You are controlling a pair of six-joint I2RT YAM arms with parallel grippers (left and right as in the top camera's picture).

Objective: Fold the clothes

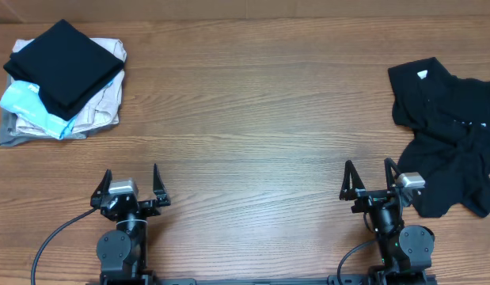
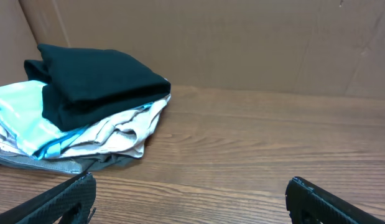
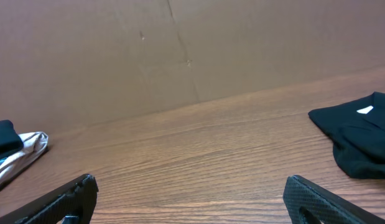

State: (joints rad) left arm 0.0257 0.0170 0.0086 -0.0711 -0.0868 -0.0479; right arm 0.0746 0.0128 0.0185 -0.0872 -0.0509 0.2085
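Folding begins, I judge, with the crumpled shirt [image 1: 446, 134], black, at the right edge of the frame. I would drag it to the bare middle of the bench [image 1: 252, 119], spread it flat, and pinch two edges rather than a bunched lump. A folded shirt [image 1: 64, 67], also black, tops the stack [image 1: 102, 111] at upper left. Both arms sit low along the bottom edge, pointing up the frame. The left claw [image 1: 132, 176] and right claw [image 1: 369, 170] gape wide, holding nothing. The right one is near the crumpled shirt.

Wooden table [image 1: 252, 119] (brown, grained) runs back to a plain, creased cardboard wall [image 3: 86, 56].
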